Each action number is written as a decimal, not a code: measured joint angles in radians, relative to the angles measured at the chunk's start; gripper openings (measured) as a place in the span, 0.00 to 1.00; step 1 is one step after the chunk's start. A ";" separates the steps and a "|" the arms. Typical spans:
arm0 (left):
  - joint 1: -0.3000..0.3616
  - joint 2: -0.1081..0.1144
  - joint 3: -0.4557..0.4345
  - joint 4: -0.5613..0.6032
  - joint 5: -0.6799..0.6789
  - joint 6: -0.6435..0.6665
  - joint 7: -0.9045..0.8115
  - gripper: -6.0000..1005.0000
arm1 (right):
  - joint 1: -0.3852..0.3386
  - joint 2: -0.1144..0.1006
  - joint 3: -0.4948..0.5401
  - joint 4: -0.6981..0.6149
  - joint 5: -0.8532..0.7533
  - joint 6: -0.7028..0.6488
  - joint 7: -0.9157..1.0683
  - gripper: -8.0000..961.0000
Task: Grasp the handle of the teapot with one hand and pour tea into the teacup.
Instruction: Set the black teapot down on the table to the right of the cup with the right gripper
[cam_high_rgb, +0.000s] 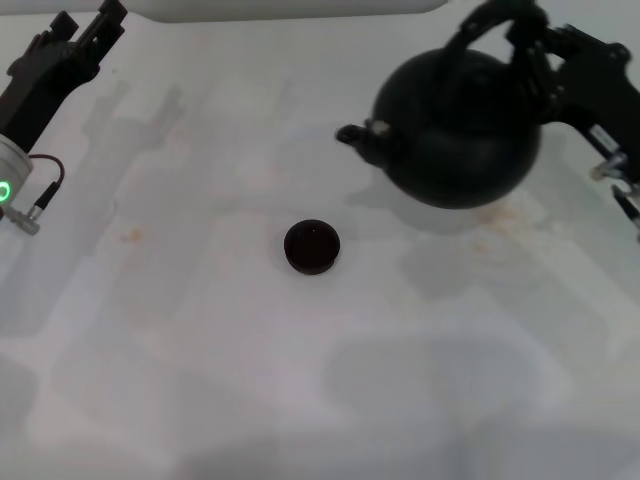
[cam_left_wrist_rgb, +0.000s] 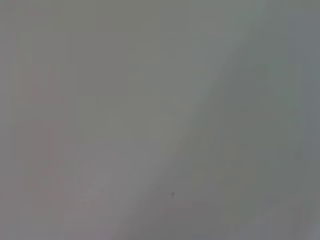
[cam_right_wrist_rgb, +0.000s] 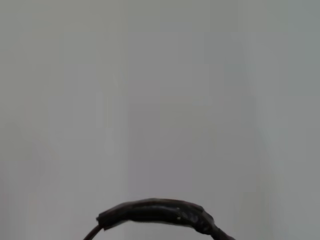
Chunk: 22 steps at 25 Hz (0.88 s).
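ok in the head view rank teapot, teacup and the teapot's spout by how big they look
1. teapot, by far the largest
2. teacup
3. spout, close to the teacup and partly merged with the body, so that order is unsure

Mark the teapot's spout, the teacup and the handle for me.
spout (cam_high_rgb: 352, 136): head view, on the short spout's tip, facing the robot's left.
teacup (cam_high_rgb: 312, 246): head view, centre of the small dark cup.
handle (cam_right_wrist_rgb: 155, 212): right wrist view, top of the black arched hoop.

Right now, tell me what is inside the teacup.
From the head view the teacup shows only a dark interior; whether it holds tea cannot be told. The teapot is held up by the right gripper, to its right.
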 joint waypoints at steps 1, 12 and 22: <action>0.000 0.000 0.000 0.000 0.000 0.000 0.000 0.84 | -0.005 0.000 0.001 0.010 0.008 -0.006 0.000 0.12; -0.001 0.001 -0.001 0.000 0.000 0.001 0.004 0.84 | -0.047 0.004 -0.036 0.094 0.014 -0.003 -0.007 0.12; -0.003 0.002 -0.001 0.000 0.000 0.001 0.004 0.84 | -0.054 0.006 -0.027 0.098 0.021 0.042 -0.023 0.12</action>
